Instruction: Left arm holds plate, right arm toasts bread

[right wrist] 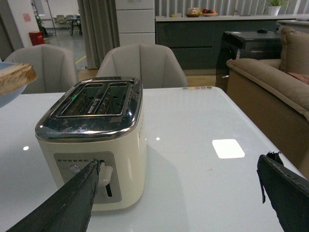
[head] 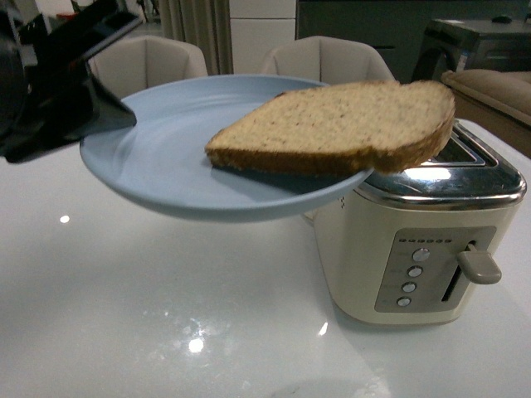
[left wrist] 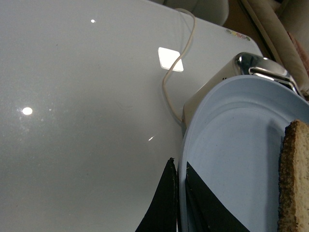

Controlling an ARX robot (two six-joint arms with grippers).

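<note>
Left tool (head: pixel 106 98) clenched plate (head: pixel 149 166) rim, plate aloft over tabletop (head: pixel 124 315). Bread (head: pixel 340 124) lay on plate, edge overhanging toaster (head: pixel 415 249). Right tool (right wrist: pixel 178 166) gaped empty. Step needed level plate, Right tool pinching overhanging crust.

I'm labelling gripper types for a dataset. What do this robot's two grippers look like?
The left gripper is glossy black, with flat, angular, wedge-shaped jaws. The right gripper is black too, with a duller, textured surface; its fingers are long and taper toward the tips. No cables or markings show on either.
</note>
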